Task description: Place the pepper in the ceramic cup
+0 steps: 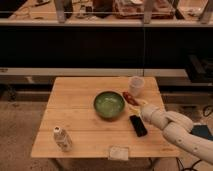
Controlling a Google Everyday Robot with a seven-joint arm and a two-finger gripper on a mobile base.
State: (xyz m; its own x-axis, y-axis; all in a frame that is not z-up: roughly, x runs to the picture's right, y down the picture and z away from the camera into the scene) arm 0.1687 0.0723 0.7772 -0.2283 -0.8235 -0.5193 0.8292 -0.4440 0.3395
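The dark red pepper (129, 97) hangs just off the right rim of the green bowl (109, 104), above the wooden table (75, 102). My gripper (135, 103) reaches in from the lower right and is shut on the pepper's right end. The off-white ceramic cup (136, 85) stands upright a short way behind and slightly right of the pepper, apart from it. My white arm (175, 131) runs from the lower right corner to the gripper.
A small white labelled bottle (61, 138) stands near the table's front left. A flat white packet (119, 152) lies at the front edge. A black oblong thing (138, 125) shows just below the wrist. Dark shelving runs behind the table.
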